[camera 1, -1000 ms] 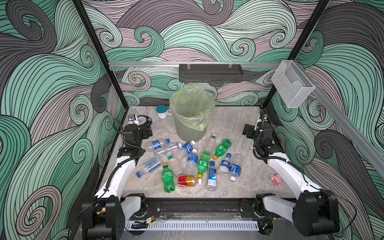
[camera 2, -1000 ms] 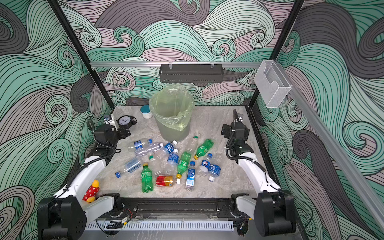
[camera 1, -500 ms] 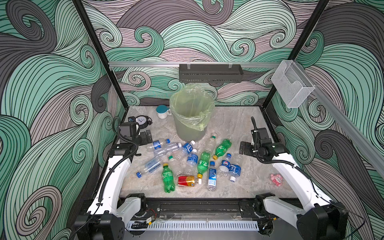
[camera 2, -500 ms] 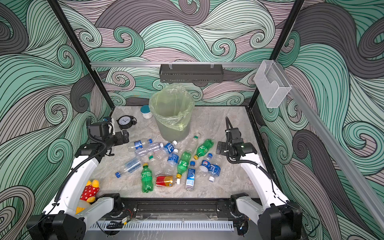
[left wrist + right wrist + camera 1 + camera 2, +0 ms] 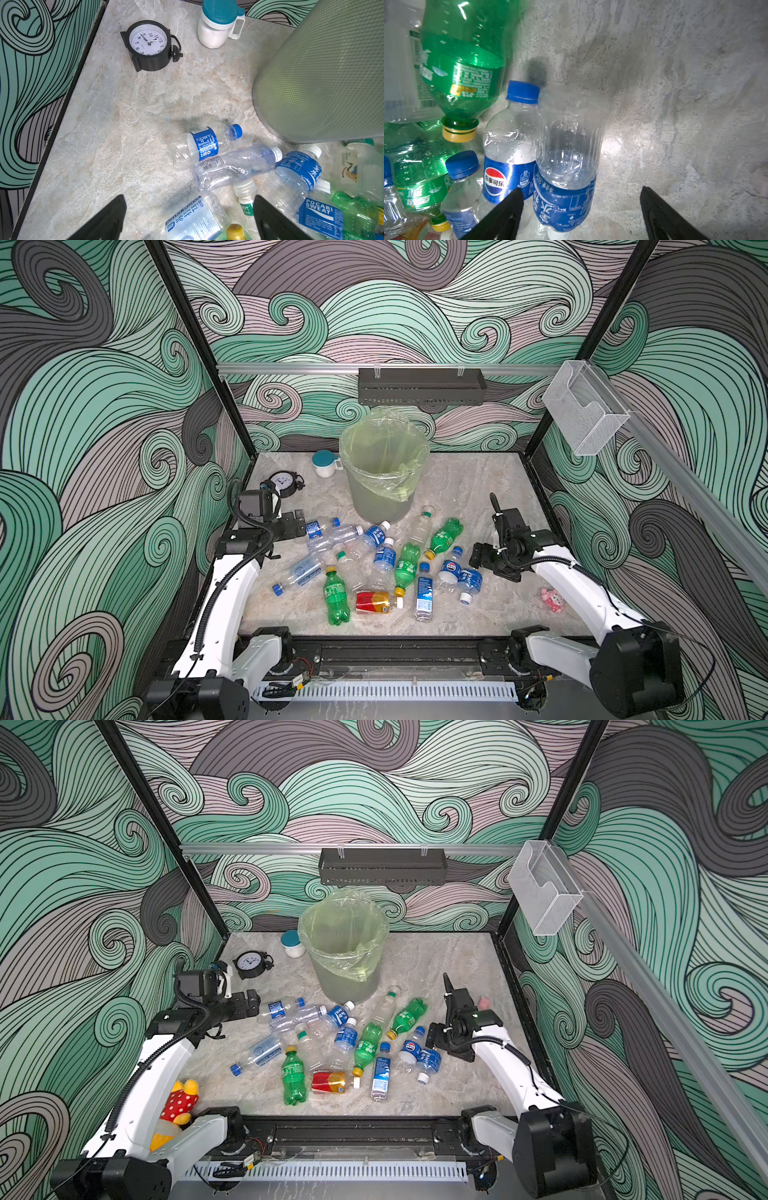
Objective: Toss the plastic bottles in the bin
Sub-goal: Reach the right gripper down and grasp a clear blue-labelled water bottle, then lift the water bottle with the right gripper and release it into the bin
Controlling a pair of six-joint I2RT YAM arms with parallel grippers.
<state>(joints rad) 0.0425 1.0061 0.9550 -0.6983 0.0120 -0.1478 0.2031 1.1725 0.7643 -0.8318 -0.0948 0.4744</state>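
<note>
Closing slowly on the middle is best: right fingers (image 5: 506, 214) sit open around a bottle (image 5: 566, 158), not holding it; left fingers (image 5: 108, 220) are wide open, empty.

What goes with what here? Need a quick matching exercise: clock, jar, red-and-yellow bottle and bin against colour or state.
Things:
1. clock
2. jar
3. red-and-yellow bottle
4. bin

Colour or state:
A. upright, lined with a yellow-green bag
B. white, teal lid
C. black case, white dial
D. lying on its side among the other bottles

Pairs: 1-C, 2-B, 3-D, 4-A
</note>
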